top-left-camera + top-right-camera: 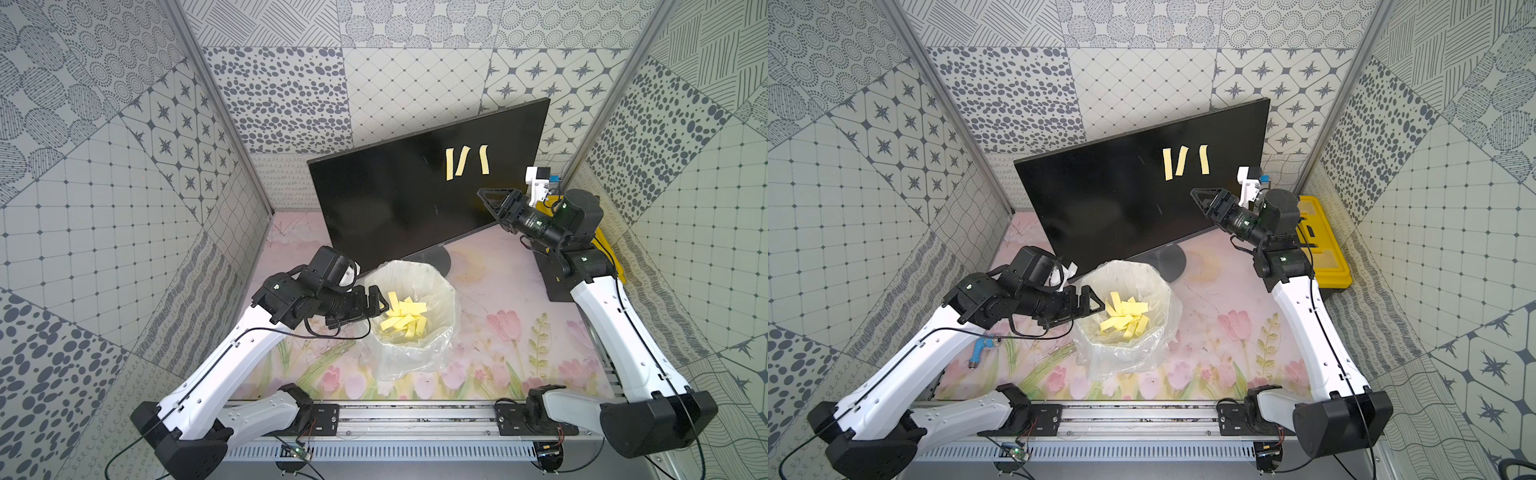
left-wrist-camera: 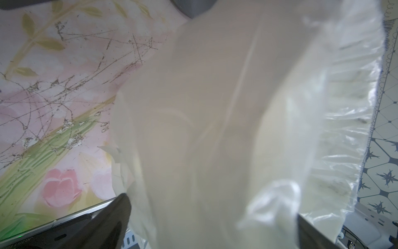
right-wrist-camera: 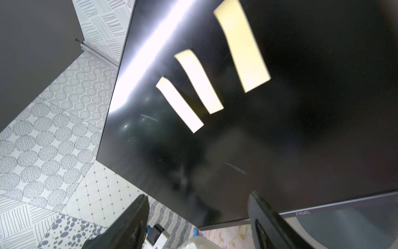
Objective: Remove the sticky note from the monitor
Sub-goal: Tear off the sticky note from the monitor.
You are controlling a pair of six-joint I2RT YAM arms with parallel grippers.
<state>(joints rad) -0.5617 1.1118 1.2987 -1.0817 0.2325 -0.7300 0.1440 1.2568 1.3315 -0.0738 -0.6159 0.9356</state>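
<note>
monitor: large flat black screen (image 1: 395, 199) with a thin bezel on a round dark stand (image 1: 1169, 262). It stands at the back of your floral-print tabletop (image 1: 511, 299), turned at an angle. It also fills the right wrist view (image 3: 290, 140).
sticky notes: three narrow pale-yellow paper strips stuck side by side on the upper right of the screen. They are the left strip (image 1: 449, 164), the leaning middle strip (image 1: 462, 161) and the right strip (image 1: 484, 159). The right wrist view shows the same three (image 3: 199, 81). Neither gripper touches them.
right gripper: black, two-fingered (image 1: 484, 197), in front of the screen, below the strips and slightly to their right, apart from them. Its fingers (image 3: 133, 220) are spread wide with nothing between them.
left gripper: black (image 1: 379, 305), at the left rim of the bin, pointing across the opening. The wrist view shows its fingers (image 2: 112, 220) wide apart. Blurred bag plastic fills the gap, and you can't tell whether it touches. No strip visibly pinched.
bin: round bin lined with a clear plastic bag (image 1: 415, 268), just in front of the stand, between your two arms.
bin contents: heap of yellow strips (image 1: 405, 322) inside. The strips lie lower than the left fingertips.
toolbox: yellow-and-black box (image 1: 1327, 253) at the table's right side, behind the right arm.
</note>
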